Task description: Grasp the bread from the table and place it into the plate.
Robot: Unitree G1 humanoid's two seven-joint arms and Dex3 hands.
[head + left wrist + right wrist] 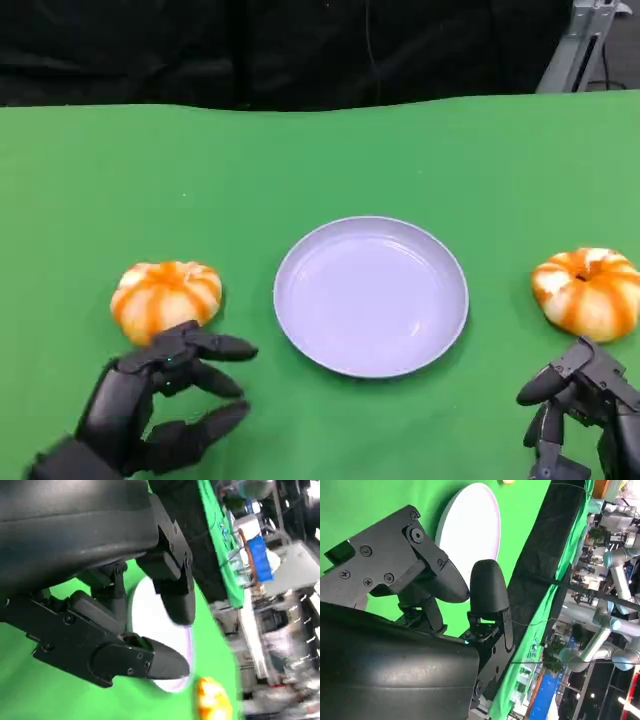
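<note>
One high view, two close wrist views.
The head camera looks down at the table [320, 160]; each wrist camera peers past its own fingers toward the plate [371, 296] [150, 625] [470, 535], common to all three.

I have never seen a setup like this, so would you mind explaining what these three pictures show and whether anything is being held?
This is a humanoid robot at a table covered in green cloth. The head view looks down from the robot's head. Its black left hand sits at the lower left, its right hand at the lower right. Between them lies an empty lilac plate, with one orange-striped bread roll to the plate's left and another to its right. The other two pictures come from cameras at each wrist, looking past that hand's fingers, so they appear tilted. Both hands have their fingers apart and hold nothing; the left hand is close to the left roll.
</note>
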